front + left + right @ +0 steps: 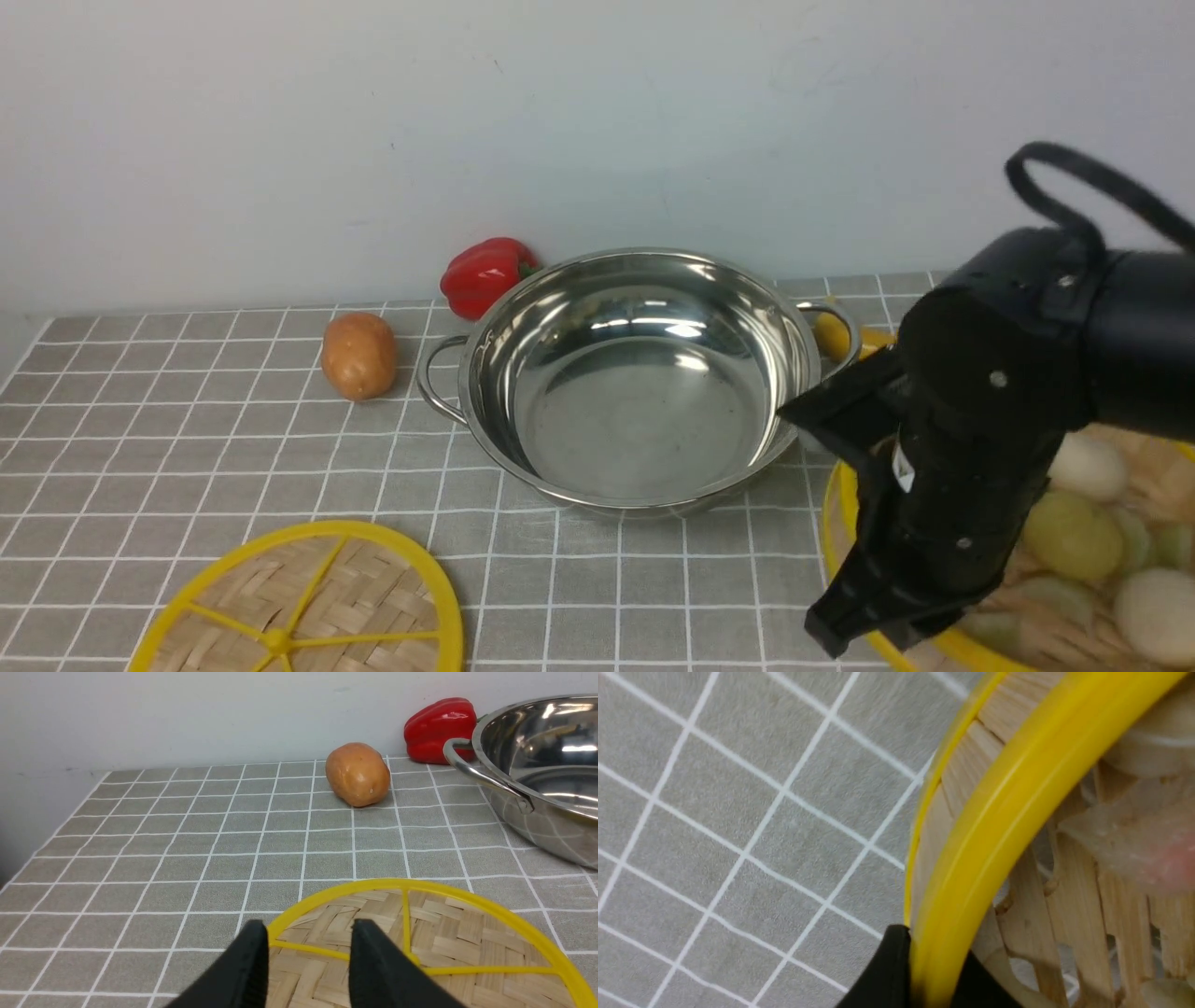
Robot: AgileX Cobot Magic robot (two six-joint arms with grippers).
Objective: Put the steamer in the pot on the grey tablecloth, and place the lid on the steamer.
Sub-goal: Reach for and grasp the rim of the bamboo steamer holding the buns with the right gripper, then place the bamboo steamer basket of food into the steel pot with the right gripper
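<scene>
The right claw pinches the yellow rim of the round bamboo-slat steamer, lower right in the front view; 1 narrow edge-grip may let it tilt, spilling its pale food.

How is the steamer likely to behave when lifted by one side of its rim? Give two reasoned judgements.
The steamer will probably stay stiff: plastic rim, bamboo slats. Held at one edge by the right gripper, it may tilt and its round food pieces roll.

Tool astride steamer rim
</scene>
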